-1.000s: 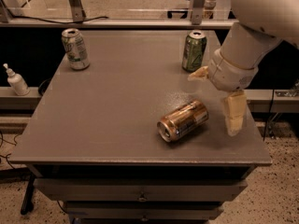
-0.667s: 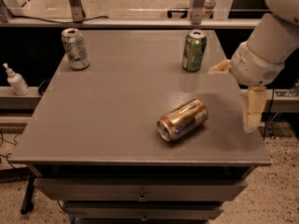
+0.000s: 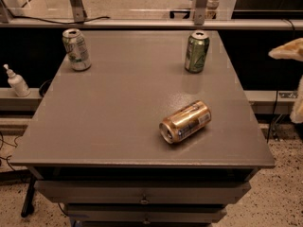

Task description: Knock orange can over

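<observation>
The orange can (image 3: 185,122) lies on its side on the grey table (image 3: 118,108), right of centre and near the front edge, its silver top facing front-left. My gripper (image 3: 286,84) is at the far right edge of the view, off the table's right side and apart from the can. Its two pale fingers (image 3: 288,50) are spread open and hold nothing. Most of the arm is out of view.
A green can (image 3: 196,51) stands upright at the back right of the table. A white-and-green can (image 3: 76,49) stands upright at the back left. A white pump bottle (image 3: 16,82) sits on a ledge to the left. Drawers are below the tabletop.
The gripper and arm have pulled away to the right, from beside the can to off the table's edge. The orange can stays lying on its side.
</observation>
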Tool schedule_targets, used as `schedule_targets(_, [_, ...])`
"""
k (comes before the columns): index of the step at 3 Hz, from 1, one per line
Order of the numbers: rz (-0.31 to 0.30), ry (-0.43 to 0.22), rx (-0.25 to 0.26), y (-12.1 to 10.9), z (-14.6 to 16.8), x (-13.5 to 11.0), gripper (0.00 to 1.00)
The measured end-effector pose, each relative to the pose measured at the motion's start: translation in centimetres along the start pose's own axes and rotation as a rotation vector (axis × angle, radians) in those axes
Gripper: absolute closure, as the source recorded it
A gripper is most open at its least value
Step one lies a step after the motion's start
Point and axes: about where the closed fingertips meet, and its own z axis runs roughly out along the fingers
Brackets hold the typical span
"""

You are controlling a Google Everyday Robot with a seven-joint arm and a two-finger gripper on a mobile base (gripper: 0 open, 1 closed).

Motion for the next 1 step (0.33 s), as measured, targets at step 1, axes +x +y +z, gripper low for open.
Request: schedule_targets(1, [-0.005,-0.033,0.025,-0.47,-0.71,-0.94,0.0])
